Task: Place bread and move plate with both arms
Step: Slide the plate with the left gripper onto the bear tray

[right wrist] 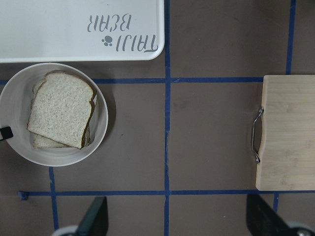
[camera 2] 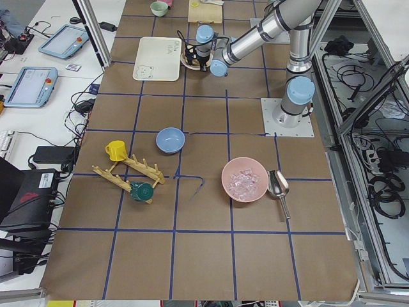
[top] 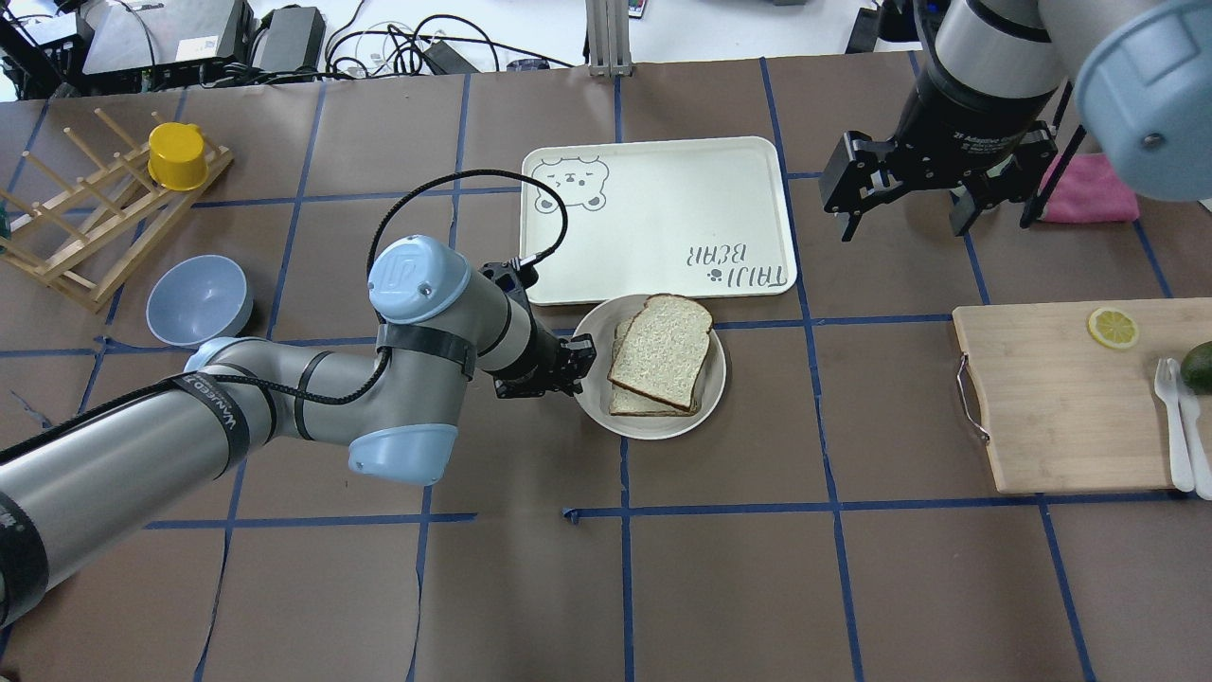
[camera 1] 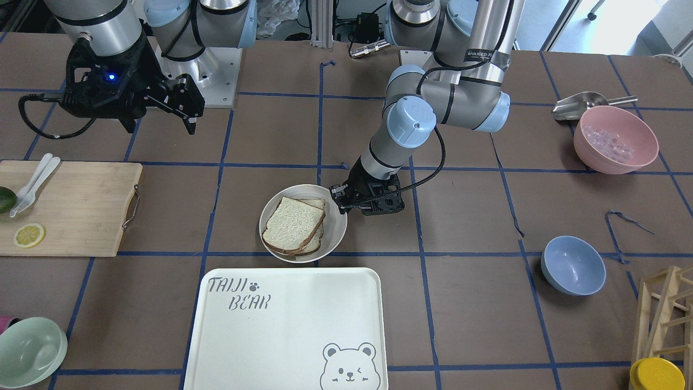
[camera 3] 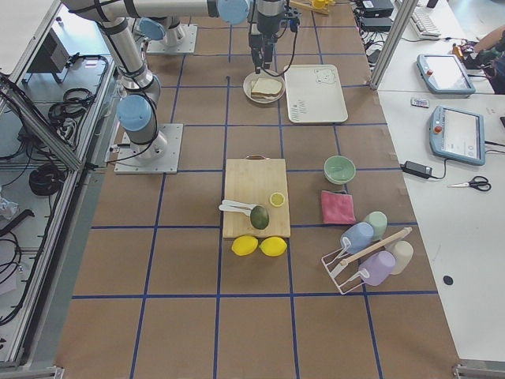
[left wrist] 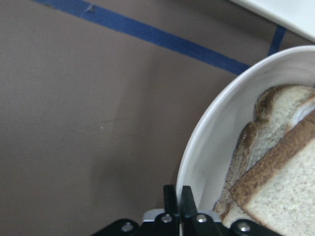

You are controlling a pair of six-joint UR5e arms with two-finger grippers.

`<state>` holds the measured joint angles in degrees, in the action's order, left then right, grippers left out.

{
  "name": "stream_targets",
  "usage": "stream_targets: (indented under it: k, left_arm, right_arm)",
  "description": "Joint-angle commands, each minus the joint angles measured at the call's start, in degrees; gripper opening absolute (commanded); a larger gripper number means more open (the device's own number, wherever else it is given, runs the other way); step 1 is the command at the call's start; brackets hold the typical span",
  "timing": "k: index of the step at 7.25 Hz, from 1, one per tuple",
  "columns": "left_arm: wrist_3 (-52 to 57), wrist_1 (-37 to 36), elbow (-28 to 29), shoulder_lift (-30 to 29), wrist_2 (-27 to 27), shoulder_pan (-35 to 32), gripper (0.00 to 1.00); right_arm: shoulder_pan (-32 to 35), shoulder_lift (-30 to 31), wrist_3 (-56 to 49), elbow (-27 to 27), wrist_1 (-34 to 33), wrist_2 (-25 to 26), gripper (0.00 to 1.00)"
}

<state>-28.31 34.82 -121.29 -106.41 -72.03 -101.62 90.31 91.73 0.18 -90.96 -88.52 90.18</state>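
The round cream plate [top: 592, 390] sits on the table just on the robot's side of the bear tray. Two bread slices are stacked on it; the top one is the large dark-crusted bread [top: 663, 350]. The plate [camera 1: 334, 230] and bread [camera 1: 292, 222] also show in the front view, and the bread shows in the right wrist view [right wrist: 61, 108]. My left gripper [top: 578, 365] is low at the plate's left edge and shut on its rim [left wrist: 197, 147]. My right gripper [top: 904, 227] hangs open and empty, high above the table to the right of the tray.
The bear-print tray [top: 663, 218] lies right behind the plate. A wooden cutting board [top: 1060, 398] with a lemon slice and white cutlery lies at the right. A blue bowl [top: 199, 301] and a wooden rack [top: 85, 218] stand at the left.
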Motion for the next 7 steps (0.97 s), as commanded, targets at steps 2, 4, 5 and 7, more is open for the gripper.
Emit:
stream_targets:
  k: [2,4,5,7]
  left_arm:
    - [0.7,-0.5,1.0,1.7,4.4,0.9,0.04]
    - [1.1,-0.7,1.0,2.0,9.2,5.4,0.04]
    - [1.1,-0.7,1.4,2.1,9.2,7.7,0.04]
    - [0.1,1.3,8.5,0.9,7.0,8.5,0.01]
  right_arm:
    - [0.0,0.0,0.1,0.0,-0.2,0.0,1.00]
    - [0.0,0.0,0.1,0.0,0.2,0.0,1.00]
    - [0.0,0.0,0.1,0.0,0.4,0.0,1.00]
    - [0.0,0.0,0.1,0.0,0.3,0.0,1.00]
